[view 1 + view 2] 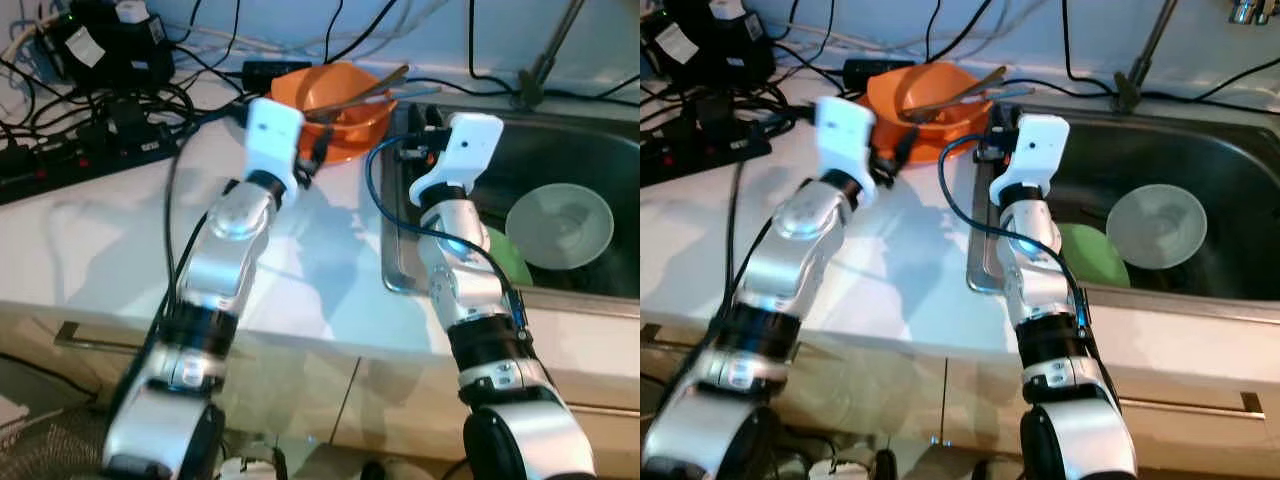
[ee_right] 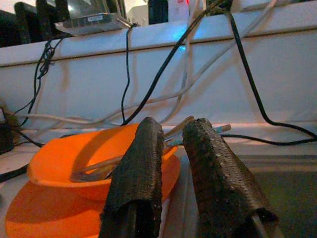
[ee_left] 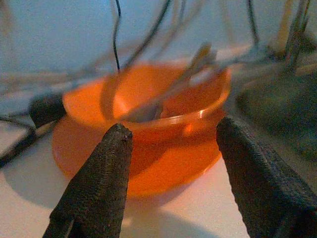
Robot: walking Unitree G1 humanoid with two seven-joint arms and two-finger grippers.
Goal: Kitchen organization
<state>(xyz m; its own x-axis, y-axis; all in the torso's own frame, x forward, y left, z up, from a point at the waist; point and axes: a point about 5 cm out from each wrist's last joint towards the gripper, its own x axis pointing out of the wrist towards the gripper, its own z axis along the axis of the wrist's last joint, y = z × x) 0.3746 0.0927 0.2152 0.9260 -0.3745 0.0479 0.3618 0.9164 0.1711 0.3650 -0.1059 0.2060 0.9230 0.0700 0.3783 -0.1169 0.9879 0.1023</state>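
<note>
Orange bowl (image 1: 335, 100) on its plate (image 3: 148, 168) holds your utensils (image 1: 365, 95); left gripper (image 3: 173, 163) spread, right gripper (image 2: 173, 163) nearly closed, empty.

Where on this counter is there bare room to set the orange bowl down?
Free: the white counter between the left arm, the sink rim and the front edge. Crowded: the back left, with power strip and cables beside the orange bowl.
</note>
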